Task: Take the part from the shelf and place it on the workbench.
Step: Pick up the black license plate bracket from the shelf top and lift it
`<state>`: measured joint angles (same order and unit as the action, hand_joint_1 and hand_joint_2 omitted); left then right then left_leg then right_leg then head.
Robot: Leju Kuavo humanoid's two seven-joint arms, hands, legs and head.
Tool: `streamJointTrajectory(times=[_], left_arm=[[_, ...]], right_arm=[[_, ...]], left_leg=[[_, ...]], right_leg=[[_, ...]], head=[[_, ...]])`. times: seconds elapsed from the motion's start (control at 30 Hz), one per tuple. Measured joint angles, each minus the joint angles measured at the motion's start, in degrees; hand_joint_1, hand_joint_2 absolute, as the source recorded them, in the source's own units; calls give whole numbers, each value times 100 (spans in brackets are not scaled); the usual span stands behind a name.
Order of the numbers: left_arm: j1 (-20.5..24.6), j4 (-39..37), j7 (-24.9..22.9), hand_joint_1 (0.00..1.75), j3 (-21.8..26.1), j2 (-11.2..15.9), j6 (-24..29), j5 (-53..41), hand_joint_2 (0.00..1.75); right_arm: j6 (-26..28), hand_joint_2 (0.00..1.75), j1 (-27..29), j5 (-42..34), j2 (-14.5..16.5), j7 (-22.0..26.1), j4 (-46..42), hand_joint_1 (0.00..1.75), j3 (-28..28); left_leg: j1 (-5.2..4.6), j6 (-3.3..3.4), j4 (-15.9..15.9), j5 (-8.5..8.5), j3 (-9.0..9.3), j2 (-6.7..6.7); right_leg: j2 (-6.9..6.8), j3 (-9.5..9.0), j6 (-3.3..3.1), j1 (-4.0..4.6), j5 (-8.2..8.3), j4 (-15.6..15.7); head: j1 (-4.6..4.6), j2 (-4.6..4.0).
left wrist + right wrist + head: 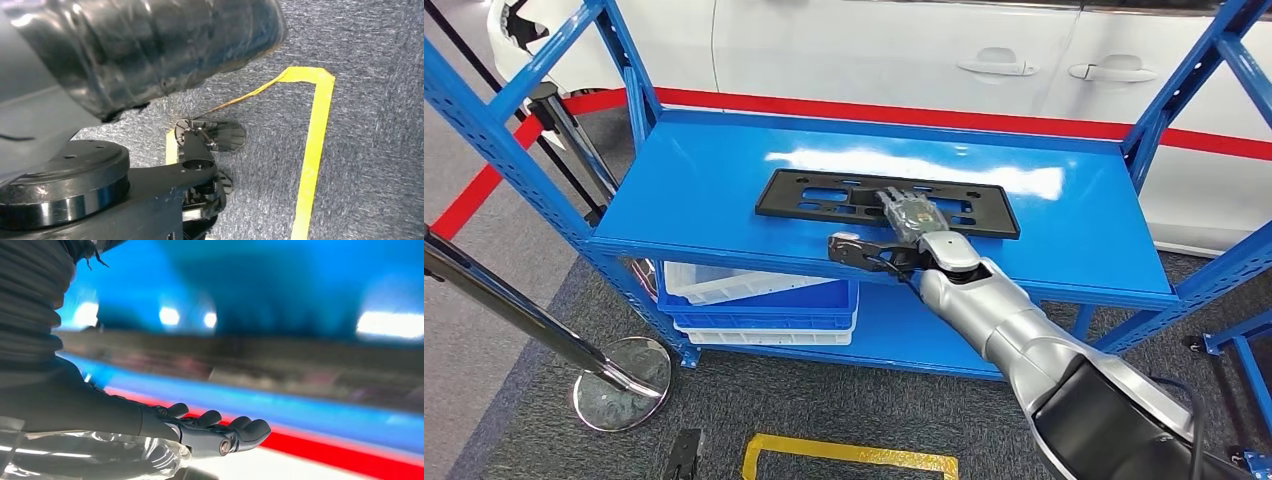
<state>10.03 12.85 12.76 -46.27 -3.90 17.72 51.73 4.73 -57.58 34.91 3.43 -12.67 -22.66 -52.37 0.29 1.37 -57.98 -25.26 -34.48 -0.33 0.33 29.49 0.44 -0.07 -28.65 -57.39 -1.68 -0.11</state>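
The part is a flat black plate with cut-outs, lying across the middle of the blue shelf's top board. My right hand reaches in from the front and its fingers lie stretched over the plate's right half. The wrist camera sticks out to the left, just in front of the plate's near edge. In the blurred right wrist view the fingers are straight and apart, and the plate is a dark band beyond them. My left hand's dark cover hangs over the carpet; its fingers are hidden.
White and blue bins are stacked on the lower shelf. Blue uprights frame the shelf. A chrome stanchion base stands at the left on the carpet. Yellow tape marks the floor near me. A white car is parked behind.
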Motion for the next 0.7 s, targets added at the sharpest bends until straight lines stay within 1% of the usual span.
streamJointTrajectory(times=[0.17, 0.37, 0.5, 0.57, 0.7], left_arm=[[-23, -1, -7, 0, 0, 5, -37, -2, 0], [-29, -2, -15, 0, 0, 10, -61, -4, 0], [-30, -2, -29, 0, 0, 11, -85, -9, 0], [-29, -2, -49, 0, 1, 12, -100, -22, 0], [-22, -1, -81, 0, 1, 12, -129, -62, 0]], right_arm=[[712, 175, -31, 610, -121, -334, 4, 0, -159], [830, 175, -34, 730, -216, -405, 4, 0, -298], [1241, 175, -34, 1008, -267, -631, 4, 0, -349], [1358, 175, -34, 1117, -296, -722, 4, 0, -349], [1302, 175, -31, 1199, -357, -772, 6, 0, -349]], left_leg=[[0, 0, 0, 0, 0, 0], [0, 0, 0, 0, 0, 0], [0, 0, -1, 0, 0, 0], [0, 0, -1, 0, 0, 0], [0, 0, 0, 0, 0, 0]], right_leg=[[0, 0, 0, 0, 0, 0], [0, 0, 0, 0, 0, 0], [0, 0, 0, 0, 0, 0], [0, 0, 0, 0, 0, 0], [0, 0, 0, 0, 0, 0]], head=[[0, 0], [0, 0], [-1, 0], [0, 0], [0, 0]])
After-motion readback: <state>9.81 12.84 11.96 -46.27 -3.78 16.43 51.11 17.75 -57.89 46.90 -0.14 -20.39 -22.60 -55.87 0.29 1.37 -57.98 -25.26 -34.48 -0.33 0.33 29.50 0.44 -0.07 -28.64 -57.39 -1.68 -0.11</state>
